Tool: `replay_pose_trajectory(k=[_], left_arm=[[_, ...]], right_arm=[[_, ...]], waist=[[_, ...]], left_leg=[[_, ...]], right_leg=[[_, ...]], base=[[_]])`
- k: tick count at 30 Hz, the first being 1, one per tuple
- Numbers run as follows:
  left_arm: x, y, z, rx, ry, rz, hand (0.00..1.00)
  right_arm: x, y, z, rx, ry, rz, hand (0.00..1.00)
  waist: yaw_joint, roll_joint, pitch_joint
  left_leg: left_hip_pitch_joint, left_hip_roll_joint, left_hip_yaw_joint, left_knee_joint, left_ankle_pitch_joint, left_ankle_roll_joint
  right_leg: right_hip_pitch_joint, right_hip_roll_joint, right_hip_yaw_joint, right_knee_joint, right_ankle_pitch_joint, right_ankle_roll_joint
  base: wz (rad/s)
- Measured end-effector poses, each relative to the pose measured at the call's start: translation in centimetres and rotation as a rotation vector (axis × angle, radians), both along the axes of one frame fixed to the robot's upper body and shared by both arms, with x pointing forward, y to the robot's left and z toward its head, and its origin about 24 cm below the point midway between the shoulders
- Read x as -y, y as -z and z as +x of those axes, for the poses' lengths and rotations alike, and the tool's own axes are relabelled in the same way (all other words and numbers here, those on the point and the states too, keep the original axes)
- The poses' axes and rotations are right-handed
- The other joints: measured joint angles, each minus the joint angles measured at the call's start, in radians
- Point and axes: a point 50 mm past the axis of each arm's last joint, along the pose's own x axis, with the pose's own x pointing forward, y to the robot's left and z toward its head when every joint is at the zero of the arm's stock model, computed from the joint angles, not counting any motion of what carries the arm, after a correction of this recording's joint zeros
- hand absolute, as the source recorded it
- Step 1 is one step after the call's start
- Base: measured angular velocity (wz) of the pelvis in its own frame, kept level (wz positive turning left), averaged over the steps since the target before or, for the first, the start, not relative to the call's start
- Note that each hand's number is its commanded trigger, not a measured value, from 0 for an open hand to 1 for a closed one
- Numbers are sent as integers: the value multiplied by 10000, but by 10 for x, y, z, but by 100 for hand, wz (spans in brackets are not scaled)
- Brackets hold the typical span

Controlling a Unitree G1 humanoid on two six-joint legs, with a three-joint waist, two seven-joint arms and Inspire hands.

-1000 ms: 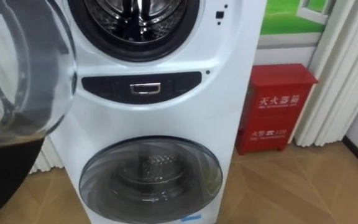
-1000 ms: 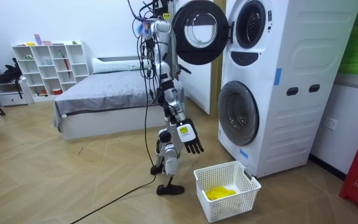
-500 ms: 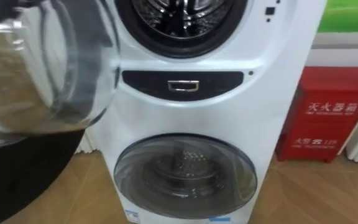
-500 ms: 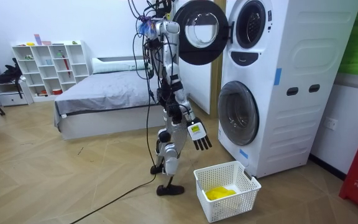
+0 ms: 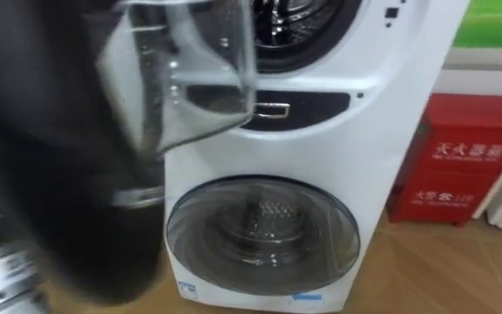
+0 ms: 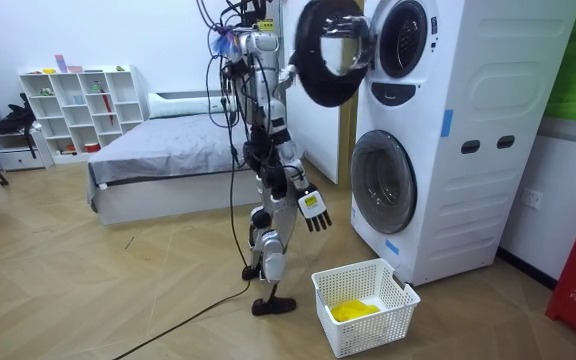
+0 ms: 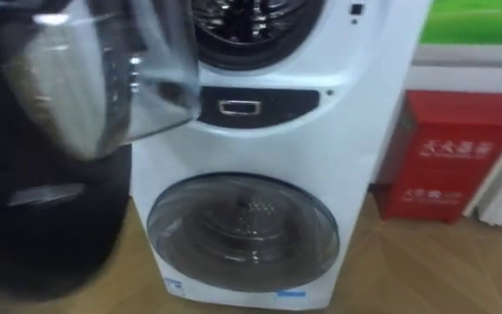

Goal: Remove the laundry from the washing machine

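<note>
While the stacked washing machine (image 6: 448,140) is faced, its upper door (image 6: 326,52) is seen open.
White basket (image 6: 378,335) is set by the robot's feet, yellow garment (image 6: 353,311) laid inside; right hand (image 6: 313,210) is hung low, fingers straight, empty; left hand (image 6: 289,73) at door rim, fingers unreadable.

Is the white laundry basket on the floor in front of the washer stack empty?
No, a yellow cloth lies on the bottom of the white laundry basket in the room view.
</note>
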Motion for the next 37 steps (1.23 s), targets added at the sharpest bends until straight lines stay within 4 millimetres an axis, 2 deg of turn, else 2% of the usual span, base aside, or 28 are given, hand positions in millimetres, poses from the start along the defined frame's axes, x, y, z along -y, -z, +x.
replay_pose_trajectory(k=[1, 5, 6, 8, 11, 13, 16, 20, 23, 24, 26, 29, 31, 32, 33, 35, 37], left_arm=[[11, 0, 5, -174, 711, 88, 0], [48, 15, 20, -1283, 3298, 528, 0], [59, 27, 22, -1925, 4104, 399, 0], [77, 49, 24, -3149, 5238, 157, 0], [89, 68, 23, -4210, 6069, 381, 0], [89, 80, 25, -4778, 6143, 472, 0], [86, 99, 27, -5736, 6078, 684, 0], [74, 126, 25, -6983, 5627, 1114, 0], [57, 162, 10, -8574, 5031, 1319, 0], [50, 181, 2, -9405, 4783, 1260, 0], [32, 215, -22, -11094, 4164, 923, 0], [11, 248, -50, -12788, 3272, 315, 0], [-15, 274, -84, -14309, 2061, -293, 0], [-28, 281, -100, -14831, 1434, -606, 0], [-35, 285, -107, -15096, 1124, -743, 0], [-60, 298, -140, -16323, -139, -1290, 0], [-70, 303, -161, -16886, -910, -1629, 0]], right_arm=[[-3, 1, 0, -30, -101, 92, 0], [-5, 2, -1, -196, -164, 250, 0], [-5, 1, 3, -129, -224, 256, 0], [-6, 1, 6, -139, -354, 261, 0], [-7, 1, 9, -81, -357, 325, 0], [-7, 1, 8, -102, -368, 411, 0], [-9, 1, 8, -120, -492, 627, 0], [-9, 1, 6, -167, -536, 713, 0], [-8, 2, 3, -218, -338, 751, 0], [-7, 2, 2, -254, -285, 758, 0], [-7, 2, -1, -246, -135, 784, 0], [-6, 2, -6, -259, 9, 796, 0], [-2, 2, -14, -325, 246, 743, 0], [-1, 2, -19, -355, 379, 699, 0], [0, 2, -21, -384, 496, 690, 0], [0, 3, -25, -429, 641, 750, 0], [0, 3, -27, -437, 666, 758, 0]], waist=[[-249, 1, -7], [-530, 1, -7], [-736, 2, -7], [-915, -5, -1], [-1037, -56, 30], [-1080, -151, 51], [-1070, -255, 40], [-947, -293, 15], [-780, -271, -4], [-745, -260, -12], [-738, -252, -49], [-566, -218, -86], [-370, -208, -123], [-260, -132, -145], [-184, -119, -139], [63, -135, -151], [101, -155, -153]], left_leg=[[48, 2, 62, -53, 1, 3], [251, 50, 478, -154, 2, 5], [329, 50, 558, -192, 2, 5], [511, 93, 769, -330, 2, 5], [550, 104, 892, -343, 2, 5], [609, 116, 920, -346, 2, 5], [586, 153, 988, -347, 0, 1], [633, 202, 1073, -383, -10, -15], [701, 228, 1137, -382, -10, -15], [702, 232, 1137, -383, -10, -15], [701, 237, 1135, -387, -13, -18], [802, 238, 1142, -463, -16, -24], [1017, 281, 1223, -536, -90, -122], [1051, 368, 1229, -554, -254, -134], [1072, 395, 1238, -568, -319, -140], [1101, 399, 1273, -580, -320, -139], [1104, 398, 1278, -584, -323, -139]], right_leg=[[0, -10, 25, 14, 3, 4], [6, -1, 349, 121, 1, 8], [-1, 2, 491, 122, 1, 9], [-33, 29, 639, 115, 0, 11], [-131, 53, 861, 128, 0, 10], [-97, 69, 872, 129, 0, 10], [-139, 111, 885, 131, 0, 9], [-127, 159, 890, 134, 3, 5], [-100, 177, 893, 148, 5, 0], [-91, 187, 886, 146, 5, -1], [-94, 193, 874, 135, 9, -9], [-67, 203, 883, 133, 9, -11], [36, 251, 941, 119, 7, -15], [48, 341, 946, 118, 5, -21], [51, 369, 964, 119, 6, -22], [101, 383, 998, 121, 18, -43], [115, 384, 997, 116, 18, -43]], base=[[-17], [-33], [-36], [-41], [-31], [-19], [-1], [0], [-11], [0], [0], [-3], [-12], [-7], [-8], [-7], [0]])
